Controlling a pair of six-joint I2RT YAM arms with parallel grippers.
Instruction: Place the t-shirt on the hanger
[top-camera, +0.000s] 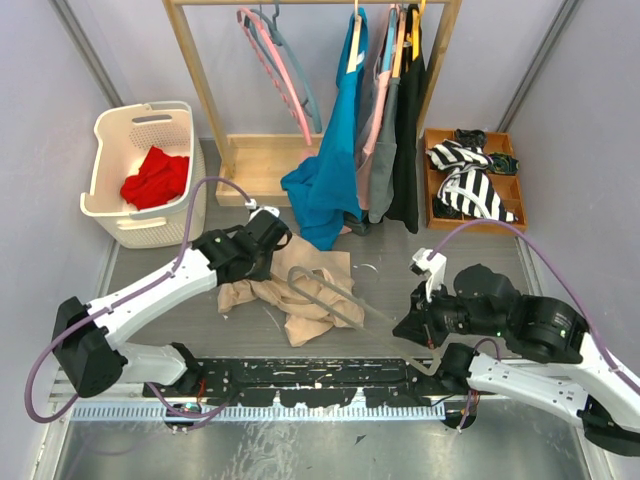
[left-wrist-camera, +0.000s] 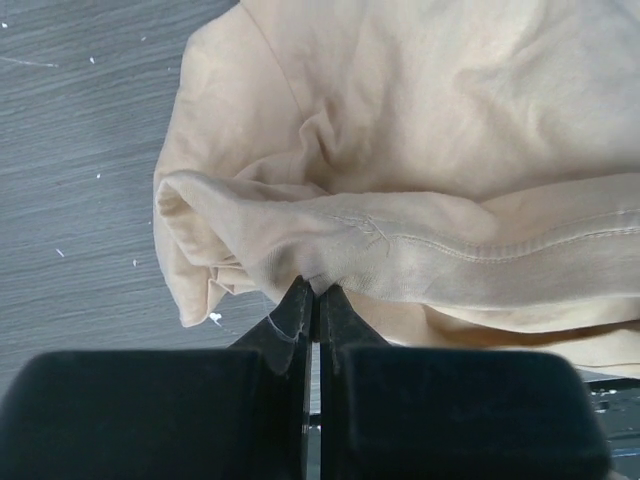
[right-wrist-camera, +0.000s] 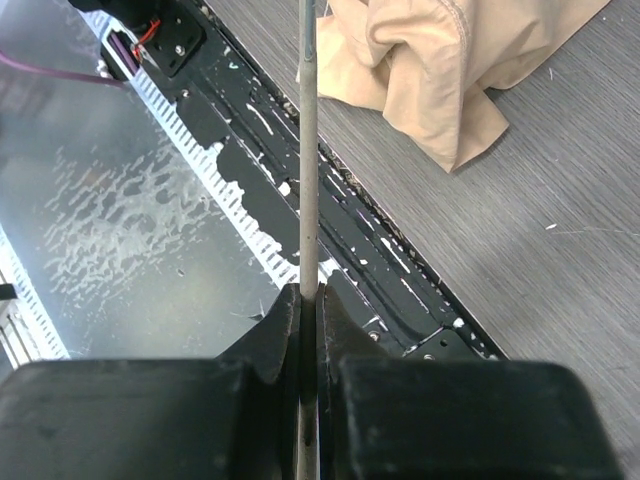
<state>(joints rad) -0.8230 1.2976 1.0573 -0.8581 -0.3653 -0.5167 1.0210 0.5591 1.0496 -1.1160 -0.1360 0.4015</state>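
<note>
Grey table (top-camera: 390, 255): crumpled beige t-shirt (top-camera: 300, 320) at centre; white basket (top-camera: 150, 232) far left; wooden tray (top-camera: 432, 200) far right.

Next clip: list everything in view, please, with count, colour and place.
t-shirt: one, beige, crumpled mid-table
hanger: one, pale grey, reaching from right tool across t-shirt
basket: one, white, far left
red cloth: one, red, in basket
rack: one, wood, far edge
pink hanger: one, pink, on rack
blue-grey hanger: one, blue-grey, beside it
teal garment: one, teal, hung on rack
other clothes: several, grey to black, hung to its right
tray: one, wood, far right
striped cloth: a heap, black-white, in tray
left tool: shut on t-shirt fold
right tool: shut on hanger
</note>
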